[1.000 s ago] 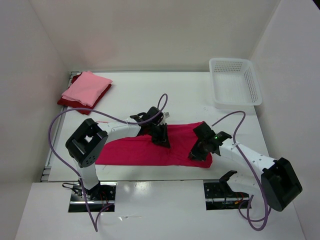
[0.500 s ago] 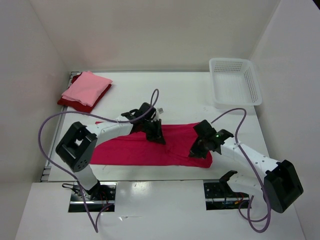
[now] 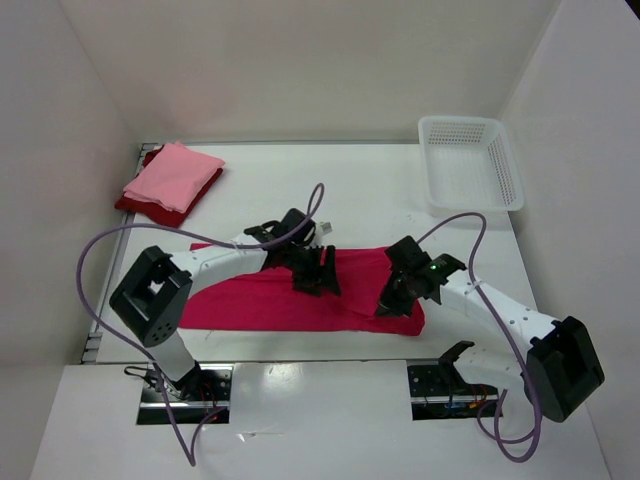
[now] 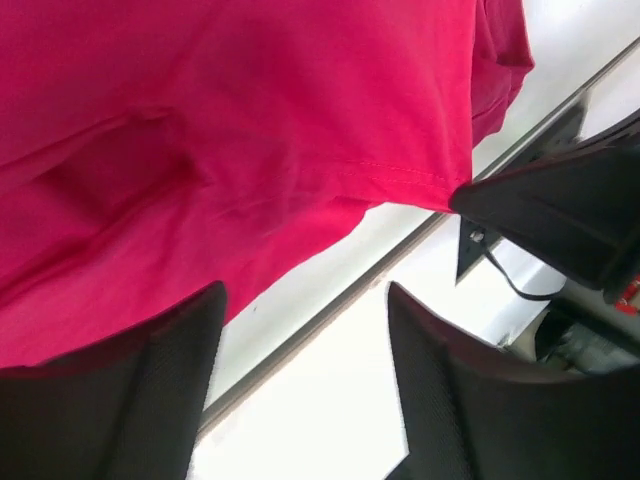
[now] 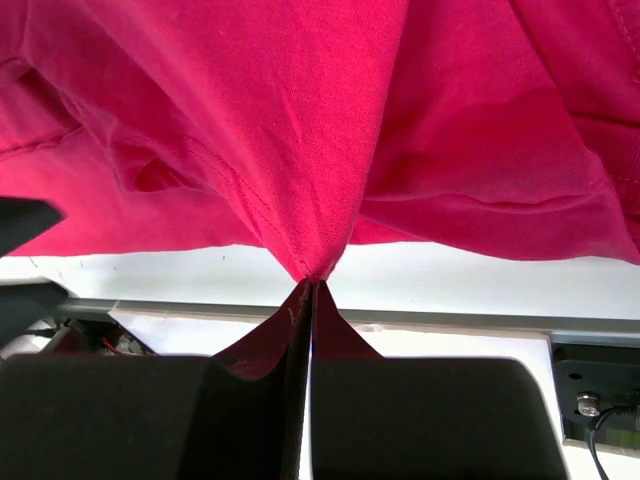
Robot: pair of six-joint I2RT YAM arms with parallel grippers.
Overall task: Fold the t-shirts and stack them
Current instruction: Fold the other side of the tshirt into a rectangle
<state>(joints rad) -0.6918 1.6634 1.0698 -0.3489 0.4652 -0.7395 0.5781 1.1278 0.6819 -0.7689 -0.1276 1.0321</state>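
Observation:
The crimson-magenta t-shirt [image 3: 262, 298] lies spread across the table's near middle, with a fold along its right end. Over its upper edge, near the middle, my left gripper [image 3: 318, 272] is open and holds nothing. In the left wrist view the shirt [image 4: 250, 130] fills the upper left of the frame above the parted fingers of that gripper [image 4: 305, 292]. My right gripper [image 3: 391, 304] is shut on a pinch of the shirt's right end, and the cloth [image 5: 330, 150] is drawn into a peak at its closed fingertips [image 5: 312, 282]. A folded light pink t-shirt [image 3: 175, 175] rests on a folded dark red one [image 3: 137, 206] at the back left.
A white mesh basket [image 3: 470, 165] stands at the back right. White walls enclose the table on three sides. A metal rail [image 4: 330, 310] runs along the table's near edge. Purple cables loop above both arms.
My left gripper has opened and let go of the crimson shirt, rising slightly. My right gripper has closed on the shirt's right end and risen slightly.

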